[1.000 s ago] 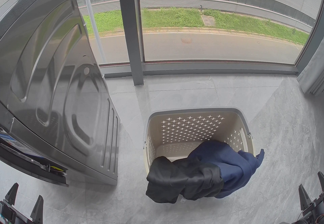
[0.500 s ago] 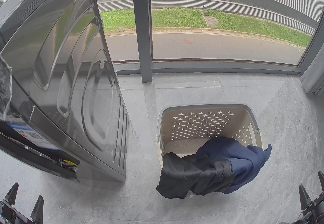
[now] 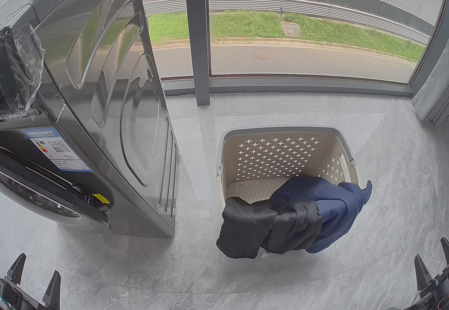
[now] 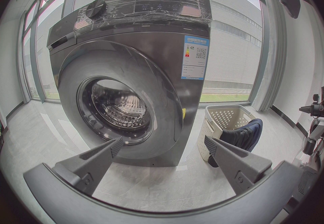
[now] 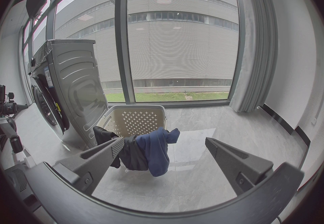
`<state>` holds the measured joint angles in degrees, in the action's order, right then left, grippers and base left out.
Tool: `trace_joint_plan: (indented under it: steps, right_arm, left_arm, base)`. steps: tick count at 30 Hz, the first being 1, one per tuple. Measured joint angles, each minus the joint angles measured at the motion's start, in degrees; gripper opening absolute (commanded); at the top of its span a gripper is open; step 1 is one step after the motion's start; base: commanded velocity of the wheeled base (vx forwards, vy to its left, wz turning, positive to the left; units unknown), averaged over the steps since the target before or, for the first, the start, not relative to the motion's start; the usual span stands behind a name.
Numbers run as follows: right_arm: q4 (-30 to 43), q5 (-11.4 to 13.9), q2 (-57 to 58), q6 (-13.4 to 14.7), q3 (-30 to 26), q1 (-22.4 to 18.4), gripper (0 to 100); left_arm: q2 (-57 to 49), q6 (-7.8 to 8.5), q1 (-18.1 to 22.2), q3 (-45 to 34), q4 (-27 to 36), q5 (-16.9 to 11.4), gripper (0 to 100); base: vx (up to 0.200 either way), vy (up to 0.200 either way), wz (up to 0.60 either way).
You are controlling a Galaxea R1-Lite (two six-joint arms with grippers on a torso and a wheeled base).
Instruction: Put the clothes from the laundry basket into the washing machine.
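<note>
- Head view: laundry basket [image 3: 280,131] upright on the floor [image 3: 140,269], open top up, long axis running left to right, just right of the washing machine [image 3: 93,114].
- Black garment [image 3: 262,227] and blue garment [image 3: 322,208] draped over the near rim, hanging down outside toward the robot, black on the left, blue on the right, overlapping.
- Left tool [image 3: 38,264] and right tool [image 3: 430,250] low at the near corners, both released with fingers spread, well apart from the clothes, which lie ahead and between them, nearer the right one.
- Left wrist view: left tool [image 4: 162,140] wide open and holding nothing, facing the machine's [image 4: 135,52] round front port [image 4: 118,106], drum seen inside. Basket [image 4: 219,120] beyond its side.
- Right wrist view: right tool [image 5: 163,140] spread and holding nothing, pointing at the basket [image 5: 135,121]. Both garments hanging off the rim, apart from the fingertips.
</note>
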<state>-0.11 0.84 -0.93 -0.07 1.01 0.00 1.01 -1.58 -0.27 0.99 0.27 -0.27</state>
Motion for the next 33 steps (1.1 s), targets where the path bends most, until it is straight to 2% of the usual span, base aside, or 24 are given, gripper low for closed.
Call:
trace_joint_plan:
  steps: [17,20,33]
  right_arm:
    - [0.0,0.0,0.0,0.0,0.0,0.0,100]
    - [0.0,0.0,0.0,0.0,0.0,0.0,100]
    - [0.0,0.0,0.0,0.0,0.0,0.0,100]
  left_arm:
    - [0.0,0.02,0.0,0.0,0.0,0.0,100]
    - [0.0,0.04,0.0,0.0,0.0,0.0,100]
    - [0.0,-0.18,0.0,0.0,0.0,0.0,100]
  base:
    - [0.0,0.2,0.0]
    - [0.0,0.0,0.0]
    - [-0.185,0.0,0.0]
